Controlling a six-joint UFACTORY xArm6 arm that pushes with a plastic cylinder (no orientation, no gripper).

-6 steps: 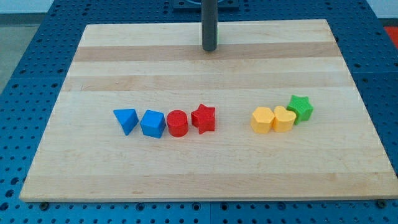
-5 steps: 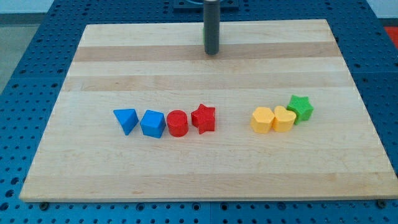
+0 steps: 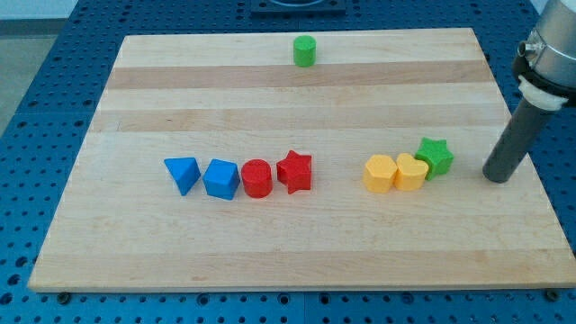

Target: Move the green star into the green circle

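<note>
The green star (image 3: pixel 436 156) sits at the view's right of the wooden board (image 3: pixel 297 234), touching a yellow heart (image 3: pixel 411 172). The green circle (image 3: pixel 304 50), a small green cylinder, stands near the board's top edge, well up and to the left of the star. My tip (image 3: pixel 496 178) rests on the board to the right of the green star, with a small gap between them. The rod rises toward the view's upper right.
A yellow block (image 3: pixel 380 173) touches the yellow heart on its left. Toward the middle left lie a red star (image 3: pixel 295 170), a red cylinder (image 3: pixel 256 177), a blue cube (image 3: pixel 220 178) and a blue triangle (image 3: pixel 182 173) in a row.
The rod has left the top centre, where it hid the green circle, and now stands at the right beside the green star. The blocks have not moved.
</note>
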